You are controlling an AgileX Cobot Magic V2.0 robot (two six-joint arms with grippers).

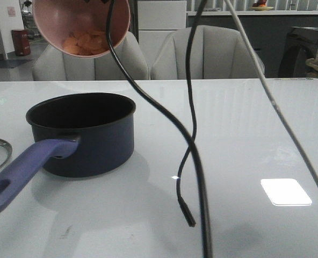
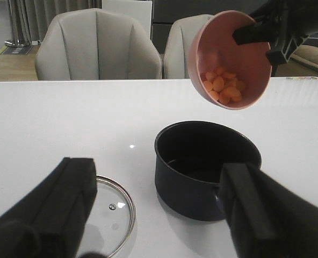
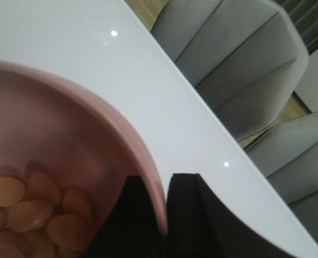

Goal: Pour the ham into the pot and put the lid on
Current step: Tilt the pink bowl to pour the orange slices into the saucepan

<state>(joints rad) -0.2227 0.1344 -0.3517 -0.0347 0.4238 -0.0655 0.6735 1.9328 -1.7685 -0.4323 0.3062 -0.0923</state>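
1. Front view: the tilted pink bowl (image 1: 81, 27) holds the orange-tan ham (image 1: 85, 43) high above the dark navy pot (image 1: 84, 134); from that height, pieces could bounce past the rim.
2. Left wrist view: the left gripper (image 2: 153, 215) is spread and empty; the glass, metal-rimmed lid (image 2: 109, 212) lies flat beside the pot.
3. Right wrist view: the right gripper (image 3: 164, 215) pinches the smooth bowl rim, which may slip.

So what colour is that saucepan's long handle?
Purple-blue, on the dark navy pot's long handle; the front view shows it best.

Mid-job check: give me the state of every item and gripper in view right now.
pink bowl: lifted, tilted above the pot, rim clamped
ham: in the bowl
pot: upright on table, uncovered, looks empty
lid: flat on table beside pot
left gripper: open, holding nothing
right gripper: shut on bowl rim
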